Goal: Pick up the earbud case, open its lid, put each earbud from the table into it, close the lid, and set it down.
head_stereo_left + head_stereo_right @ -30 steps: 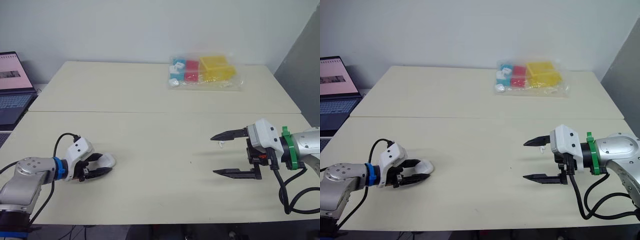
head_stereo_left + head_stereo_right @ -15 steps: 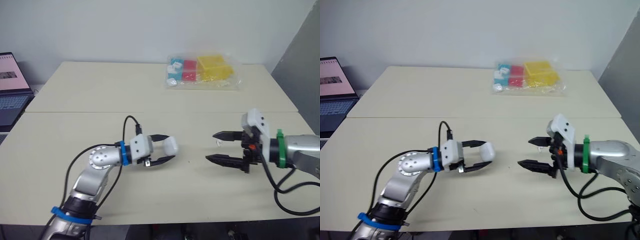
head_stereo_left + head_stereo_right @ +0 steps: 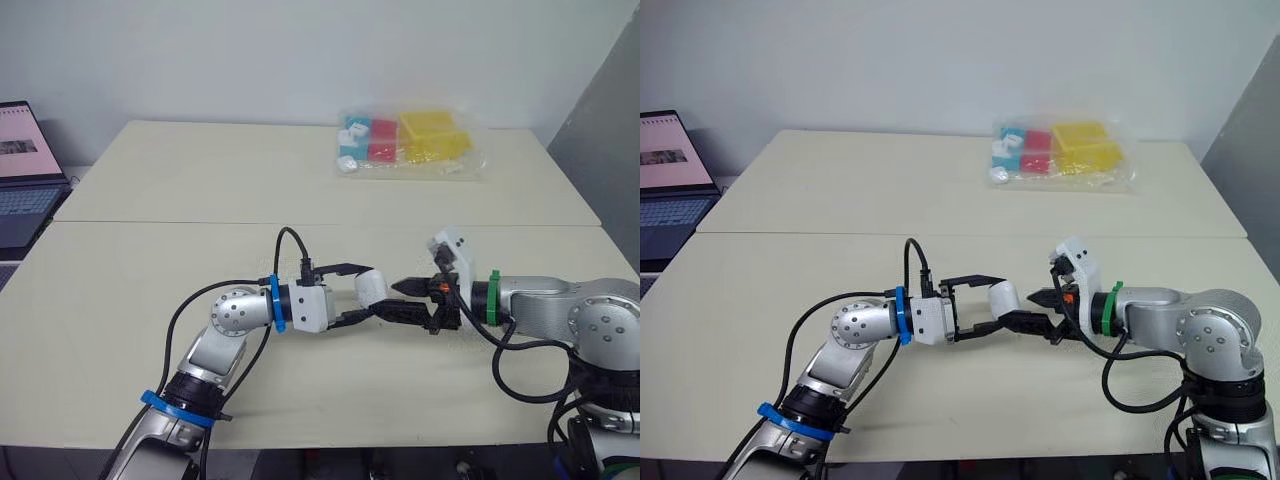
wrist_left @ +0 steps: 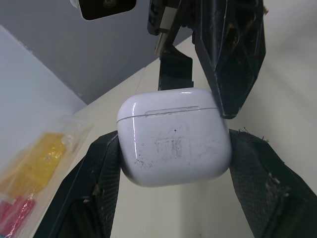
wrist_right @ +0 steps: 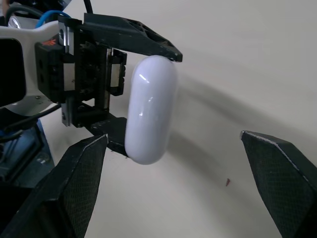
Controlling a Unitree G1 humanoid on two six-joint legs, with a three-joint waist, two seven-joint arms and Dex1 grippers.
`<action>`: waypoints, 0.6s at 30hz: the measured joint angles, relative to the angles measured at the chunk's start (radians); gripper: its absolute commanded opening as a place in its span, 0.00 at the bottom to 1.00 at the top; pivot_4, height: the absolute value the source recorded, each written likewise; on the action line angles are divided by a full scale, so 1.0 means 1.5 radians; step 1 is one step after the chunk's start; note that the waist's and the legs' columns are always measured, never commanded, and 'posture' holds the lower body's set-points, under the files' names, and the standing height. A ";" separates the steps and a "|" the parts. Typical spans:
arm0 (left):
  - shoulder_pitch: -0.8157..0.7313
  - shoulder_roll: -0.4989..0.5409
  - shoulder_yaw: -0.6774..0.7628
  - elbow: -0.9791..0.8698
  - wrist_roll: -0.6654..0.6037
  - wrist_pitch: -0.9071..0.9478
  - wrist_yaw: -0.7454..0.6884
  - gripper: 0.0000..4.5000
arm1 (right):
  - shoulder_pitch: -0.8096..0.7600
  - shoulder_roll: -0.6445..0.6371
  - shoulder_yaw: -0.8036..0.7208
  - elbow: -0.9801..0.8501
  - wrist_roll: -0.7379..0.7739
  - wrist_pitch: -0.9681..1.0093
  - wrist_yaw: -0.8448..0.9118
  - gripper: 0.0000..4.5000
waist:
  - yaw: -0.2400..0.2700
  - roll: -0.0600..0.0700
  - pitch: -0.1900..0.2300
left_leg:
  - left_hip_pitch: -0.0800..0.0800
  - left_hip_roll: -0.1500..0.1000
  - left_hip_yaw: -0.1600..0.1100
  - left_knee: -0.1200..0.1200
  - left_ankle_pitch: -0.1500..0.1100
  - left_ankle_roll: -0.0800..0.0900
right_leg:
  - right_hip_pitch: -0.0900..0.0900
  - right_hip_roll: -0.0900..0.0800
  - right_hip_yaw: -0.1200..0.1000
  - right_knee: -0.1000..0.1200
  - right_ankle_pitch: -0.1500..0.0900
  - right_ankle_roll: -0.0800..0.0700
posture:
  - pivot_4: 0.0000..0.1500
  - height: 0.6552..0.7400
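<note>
Left gripper pinching earbud case by its sides, lid shut. Right gripper spread wide, facing case, one fingertip just beside case.

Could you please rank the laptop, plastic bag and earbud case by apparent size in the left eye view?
1. plastic bag and laptop: about alike, the laptop being cut off at the edge.
2. earbud case: clearly smallest.

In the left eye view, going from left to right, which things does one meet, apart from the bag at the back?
Laptop → earbud case, held by the left gripper → right gripper.
</note>
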 measured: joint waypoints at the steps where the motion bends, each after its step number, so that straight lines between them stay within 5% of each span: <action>1: 0.000 0.000 0.000 0.001 0.001 -0.004 0.002 0.62 | 0.000 0.003 -0.001 0.001 0.002 0.002 -0.008 1.00 | 0.000 0.000 0.000 | 0.000 0.000 0.000 0.000 0.000 0.000 | 0.000 0.000 0.000 0.000 0.000 0.000 | 1.00 1.00; 11: 0.000 -0.002 -0.001 0.001 -0.007 -0.017 0.016 0.62 | -0.002 0.045 -0.009 0.019 0.032 -0.002 -0.055 1.00 | 0.000 0.000 0.000 | 0.000 0.000 0.000 0.000 0.000 0.000 | 0.000 0.000 0.000 0.001 0.000 0.000 | 1.00 1.00; 18: 0.008 0.000 0.000 -0.002 -0.034 -0.004 0.013 0.62 | 0.000 0.046 -0.010 0.031 0.069 -0.019 -0.061 0.47 | -0.001 0.000 0.000 | 0.000 0.000 0.000 0.000 0.000 0.000 | 0.000 0.000 0.000 0.000 0.000 0.000 | 1.00 1.00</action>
